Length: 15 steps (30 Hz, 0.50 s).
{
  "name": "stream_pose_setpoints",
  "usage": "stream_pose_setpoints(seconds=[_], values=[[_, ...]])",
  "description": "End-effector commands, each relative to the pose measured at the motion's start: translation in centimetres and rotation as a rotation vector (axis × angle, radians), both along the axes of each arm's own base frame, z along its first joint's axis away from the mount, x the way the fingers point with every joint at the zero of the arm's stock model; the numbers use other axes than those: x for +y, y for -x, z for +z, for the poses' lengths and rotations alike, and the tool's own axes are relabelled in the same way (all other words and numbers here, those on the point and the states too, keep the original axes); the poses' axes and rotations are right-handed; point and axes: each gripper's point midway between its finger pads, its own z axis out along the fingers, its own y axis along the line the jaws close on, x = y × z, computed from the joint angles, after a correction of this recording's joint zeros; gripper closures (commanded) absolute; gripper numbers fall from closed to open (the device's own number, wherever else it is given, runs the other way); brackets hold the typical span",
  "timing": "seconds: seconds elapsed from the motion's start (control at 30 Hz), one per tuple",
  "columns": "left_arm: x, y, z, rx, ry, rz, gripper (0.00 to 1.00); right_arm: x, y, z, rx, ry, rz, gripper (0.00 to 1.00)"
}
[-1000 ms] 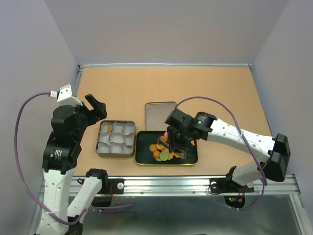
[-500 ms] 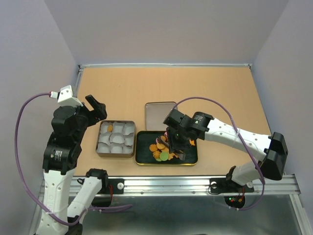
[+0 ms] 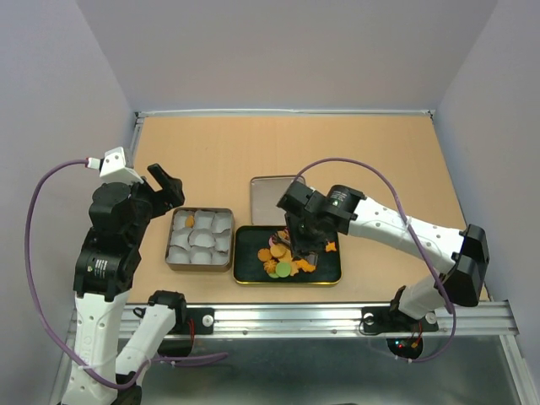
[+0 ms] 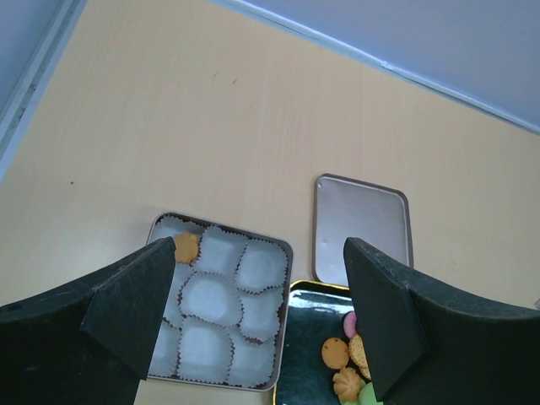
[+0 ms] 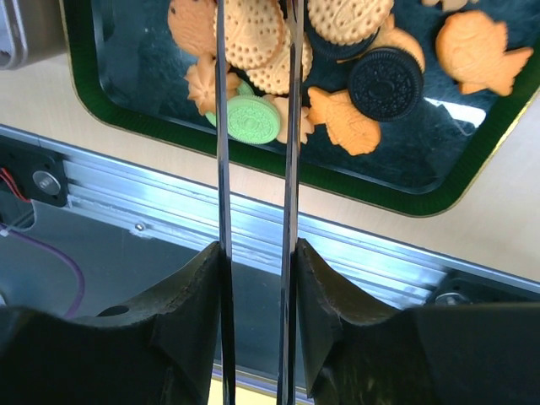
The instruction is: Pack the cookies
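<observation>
The right gripper (image 3: 297, 251) has slid leftward over the dark tray (image 5: 396, 207) and its jaws have drawn in. They now stand narrow, flanking a round tan cookie (image 5: 253, 34) — whether they pinch it I cannot tell. The other cookies (image 3: 283, 261) lie heaped in that tray. The left gripper (image 4: 260, 249) hangs spread wide above the paper-cupped tin (image 3: 201, 267) — one orange cookie (image 4: 186, 247) sits inside.
</observation>
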Motion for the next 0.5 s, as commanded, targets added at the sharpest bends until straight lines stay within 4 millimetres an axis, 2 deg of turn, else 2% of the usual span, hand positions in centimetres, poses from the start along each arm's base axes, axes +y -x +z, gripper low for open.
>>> stream_pose_setpoints(seconds=[0.0, 0.1, 0.27, 0.43, 0.47], values=[[0.2, -0.2, 0.9, -0.037, -0.015, 0.007, 0.08, -0.1, -1.8, 3.2, -0.099, 0.01, 0.006, 0.6], [0.2, -0.2, 0.9, -0.037, -0.014, 0.007, 0.08, 0.3, -2.1, 3.9, -0.109, 0.011, 0.017, 0.6], [0.3, -0.2, 1.1, -0.04, -0.012, 0.011, 0.08, 2.2, -2.7, 5.9, -0.12, -0.049, 0.042, 0.6], [0.3, -0.2, 1.3, -0.041, -0.013, 0.014, 0.08, 6.1, -2.8, 8.1, -0.123, -0.186, 0.133, 0.61], [0.4, -0.2, 1.4, -0.043, -0.012, 0.017, 0.08, 7.1, -2.8, 9.4, -0.143, -0.225, 0.153, 0.61]])
